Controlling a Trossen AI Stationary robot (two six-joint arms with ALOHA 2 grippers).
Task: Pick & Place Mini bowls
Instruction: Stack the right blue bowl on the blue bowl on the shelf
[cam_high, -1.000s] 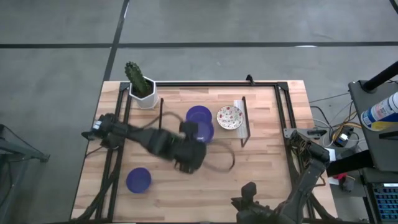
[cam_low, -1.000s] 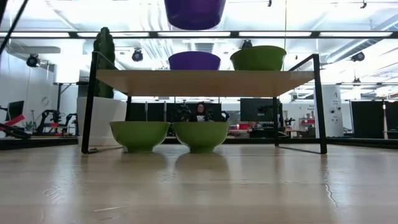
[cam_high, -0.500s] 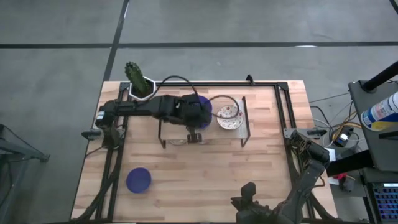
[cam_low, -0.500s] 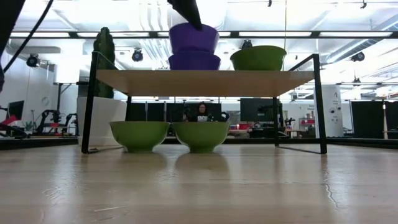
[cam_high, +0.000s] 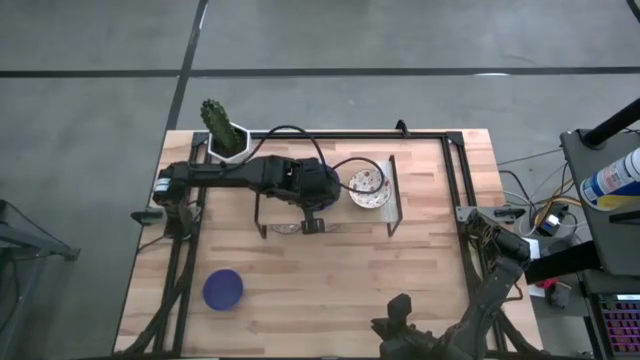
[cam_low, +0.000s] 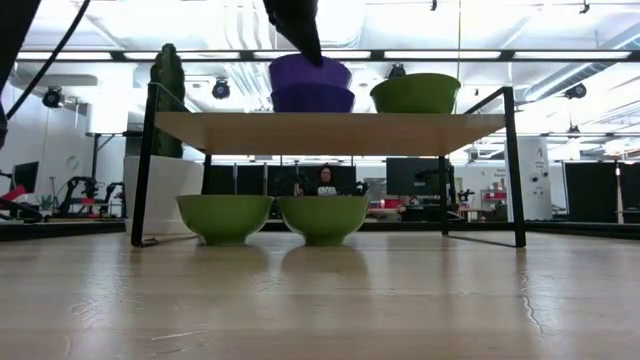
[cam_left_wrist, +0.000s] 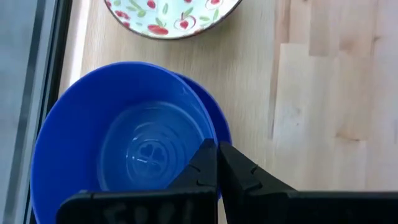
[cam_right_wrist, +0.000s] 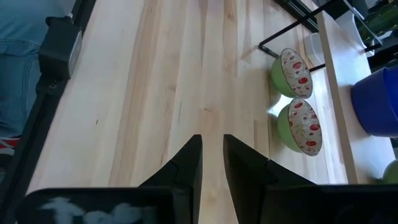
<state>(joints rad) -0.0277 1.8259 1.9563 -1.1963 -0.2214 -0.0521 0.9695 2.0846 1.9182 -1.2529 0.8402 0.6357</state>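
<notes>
Left gripper (cam_left_wrist: 217, 163) clamped on upper blue bowl's (cam_left_wrist: 118, 143) rim, nested in lower bowl (cam_left_wrist: 214, 118) on shelf (cam_left_wrist: 323, 93). Seat squarely, then release. Right gripper (cam_right_wrist: 212, 163) slightly apart, idle.

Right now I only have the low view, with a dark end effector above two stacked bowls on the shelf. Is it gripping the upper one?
Observer: Yes. The left end effector is shut on the rim of the upper blue bowl, which is nested in the lower blue bowl.
Operator: Are there any bowls on the table itself?
Observer: Three: the loose blue bowl lies toward the near left corner of the table, and two green bowls are under the shelf.
Operator: Where is the right arm?
Observer: It waits at the table's near edge, with the right end effector over bare wood.
</notes>
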